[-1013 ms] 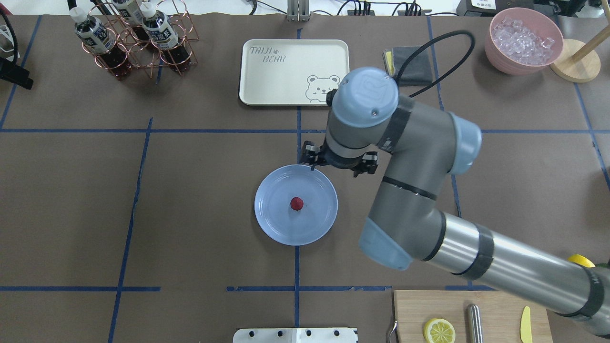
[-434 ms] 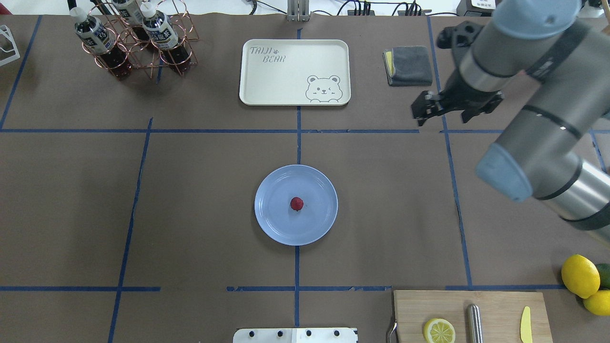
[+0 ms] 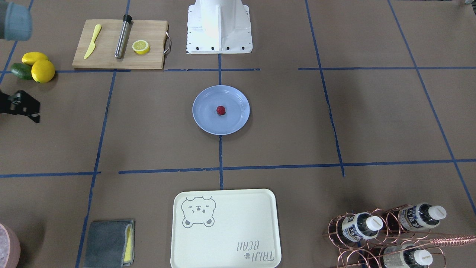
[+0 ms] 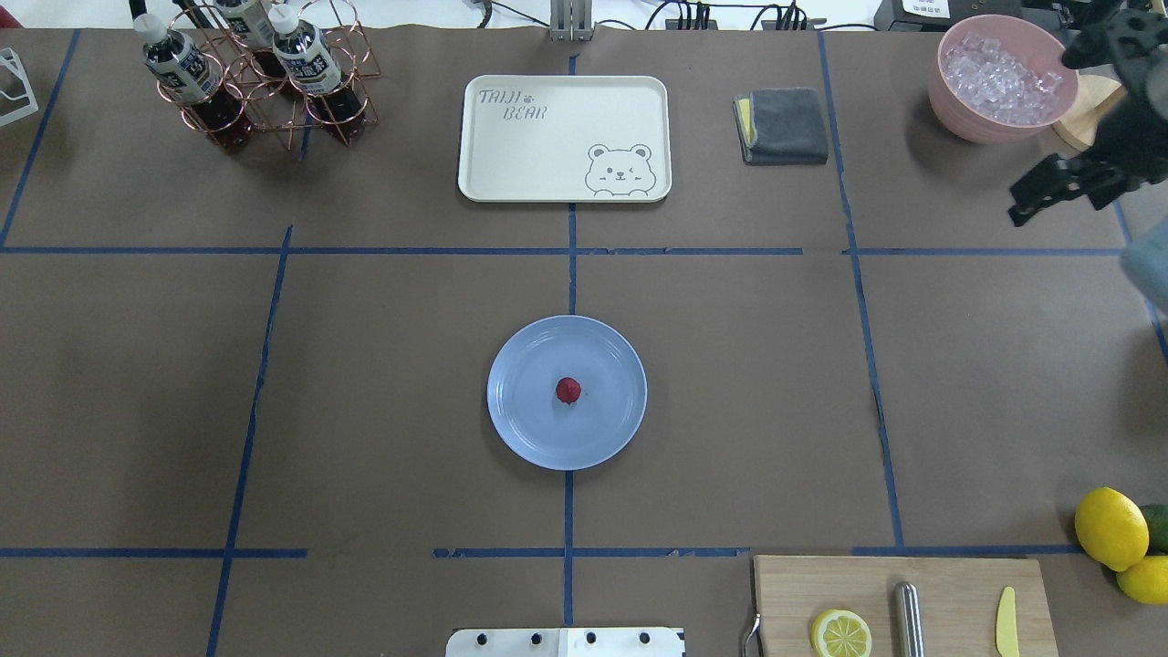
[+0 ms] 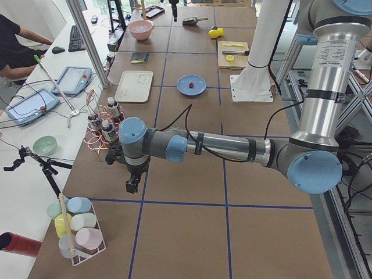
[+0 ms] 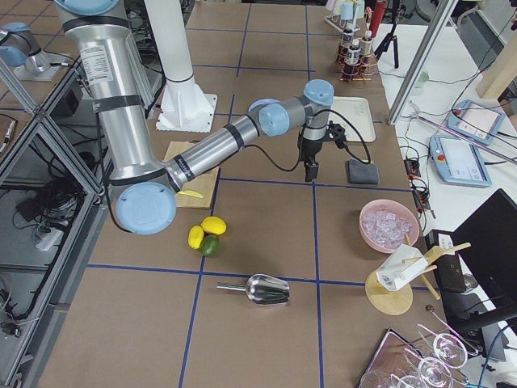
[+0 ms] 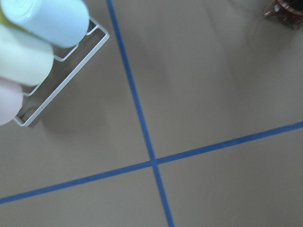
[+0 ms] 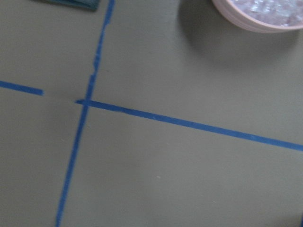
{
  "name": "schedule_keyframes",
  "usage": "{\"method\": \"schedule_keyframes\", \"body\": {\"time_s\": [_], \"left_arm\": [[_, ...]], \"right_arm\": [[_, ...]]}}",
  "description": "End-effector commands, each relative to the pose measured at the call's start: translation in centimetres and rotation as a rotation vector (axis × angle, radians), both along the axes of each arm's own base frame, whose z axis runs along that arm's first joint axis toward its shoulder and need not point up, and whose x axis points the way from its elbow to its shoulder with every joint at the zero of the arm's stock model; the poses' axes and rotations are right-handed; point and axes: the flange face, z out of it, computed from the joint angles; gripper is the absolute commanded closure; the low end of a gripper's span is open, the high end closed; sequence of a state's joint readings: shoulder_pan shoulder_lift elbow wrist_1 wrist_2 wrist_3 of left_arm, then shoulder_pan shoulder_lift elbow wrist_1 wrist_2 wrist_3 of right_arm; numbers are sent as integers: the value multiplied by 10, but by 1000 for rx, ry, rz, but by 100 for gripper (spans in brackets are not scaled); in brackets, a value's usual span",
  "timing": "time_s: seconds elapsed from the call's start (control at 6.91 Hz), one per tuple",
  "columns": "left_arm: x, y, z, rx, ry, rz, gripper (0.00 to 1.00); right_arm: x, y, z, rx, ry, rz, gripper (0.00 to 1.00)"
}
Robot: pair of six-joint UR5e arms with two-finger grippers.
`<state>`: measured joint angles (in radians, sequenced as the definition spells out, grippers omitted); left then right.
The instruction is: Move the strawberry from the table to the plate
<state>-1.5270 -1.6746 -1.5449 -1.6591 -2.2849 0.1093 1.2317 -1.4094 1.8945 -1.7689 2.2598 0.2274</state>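
The small dark-red strawberry [image 4: 568, 390] lies in the middle of the light-blue plate [image 4: 525, 420], which rests on the brown table [image 4: 383, 365] at its centre. Both show again in the front view: strawberry [image 3: 221, 110], plate [image 3: 206, 119]. My right gripper [image 4: 1077, 187] hangs far off at the table's right edge near the ice bowl, open and empty; it also shows as right gripper [image 3: 18, 106]. My left gripper [image 5: 132, 185] shows only in the left side view, low over the table by a cup rack, open and empty.
A cream bear tray [image 4: 564, 137] and a grey cloth [image 4: 783, 125] lie beyond the plate. A bottle rack [image 4: 255, 73] stands far left, a pink ice bowl [image 4: 999, 78] far right. Lemons [image 4: 1110, 527] and a cutting board [image 4: 903, 607] sit near right.
My right arm has swung from the plate's far rim out to the table's right edge. The strawberry has stayed still on the plate.
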Motion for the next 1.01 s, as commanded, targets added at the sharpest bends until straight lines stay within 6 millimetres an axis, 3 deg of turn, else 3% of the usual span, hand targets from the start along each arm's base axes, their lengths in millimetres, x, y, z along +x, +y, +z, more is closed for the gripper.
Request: {"method": "schedule_keyframes", "body": {"time_s": [0.0,0.43,0.58,0.87], "left_arm": [[-7,27,34,-55,-2,3,0],[-8,31,37,-64,-2,2,0],[-8,33,38,-66,-1,2,0],[-13,43,46,-83,-1,-7,0]], "right_arm": [[99,32,106,-25,-68,-62,0],[169,39,172,-25,-82,-51,0],[169,33,165,-12,-82,-48,0],[169,36,169,7,-82,-50,0]]}}
